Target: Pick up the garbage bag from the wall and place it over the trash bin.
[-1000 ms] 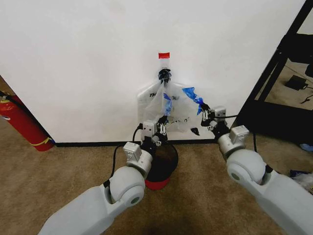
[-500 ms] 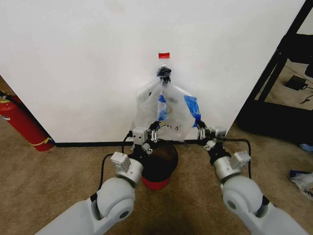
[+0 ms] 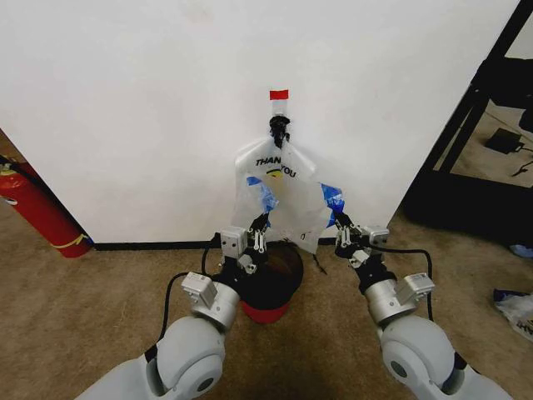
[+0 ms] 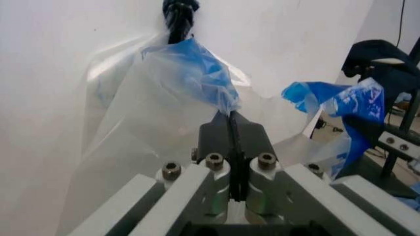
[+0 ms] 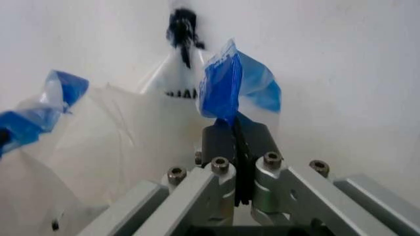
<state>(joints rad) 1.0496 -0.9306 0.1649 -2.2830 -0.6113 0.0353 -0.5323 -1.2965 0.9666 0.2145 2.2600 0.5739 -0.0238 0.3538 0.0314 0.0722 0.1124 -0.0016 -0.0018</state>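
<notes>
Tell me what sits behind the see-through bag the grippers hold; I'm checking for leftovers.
Behind the garbage bag a white "THANK YOU" bag bundle hangs from a black hook on the wall. Its lower part is veiled. The left gripper and right gripper pinch the blue rim patches.
</notes>
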